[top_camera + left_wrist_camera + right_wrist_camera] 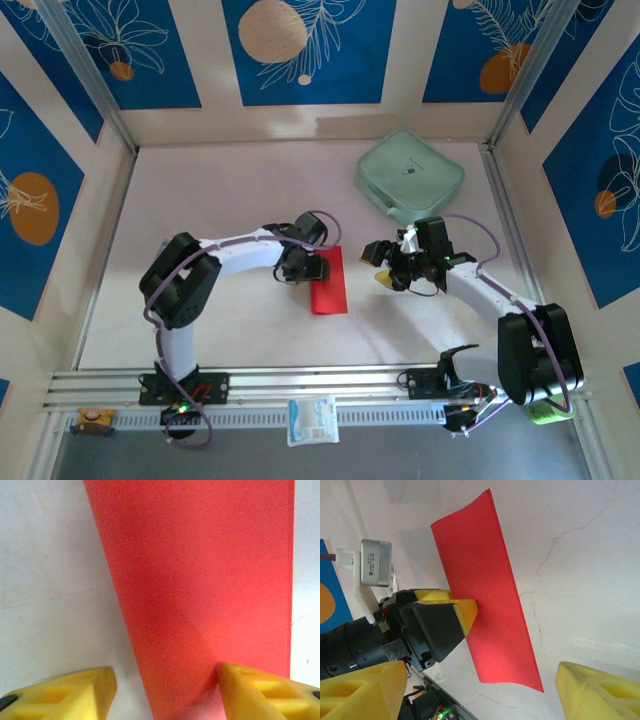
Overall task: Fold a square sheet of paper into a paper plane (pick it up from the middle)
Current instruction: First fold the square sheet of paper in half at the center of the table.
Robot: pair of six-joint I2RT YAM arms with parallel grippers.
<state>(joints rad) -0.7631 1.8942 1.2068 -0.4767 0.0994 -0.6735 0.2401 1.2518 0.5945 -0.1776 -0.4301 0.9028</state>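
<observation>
From the top camera, the sheet of paper (329, 281) lay flat on the table (200, 200) a little toward 6 o'clock of its middle. It was bright red and plain, and showed as a narrow oblong with its long sides running 12 to 6. The left gripper (308, 268) sat at its 9 o'clock edge. The right gripper (380, 265) stood apart at 3 o'clock, and the mint-green case (410, 175) lay well off toward 1 o'clock.

In the left wrist view, the sheet of paper (200, 580) ran from 12 down to 6 as an even, unmarked red field. The left gripper (167, 695) was released with its jaws spread. One yellow fingertip (265, 692) rested on the red surface at 5 o'clock, and the other was on bare table at 7 o'clock.

In the right wrist view, the sheet of paper (490, 590) stretched from 12 toward 5 o'clock, with its far end curling slightly up. The left gripper (452, 602) touched its 9 o'clock edge with a yellow pad. The right gripper (480, 694) hung unclenched and wide, gripping nothing, with its pads at 7 and 5 o'clock.
</observation>
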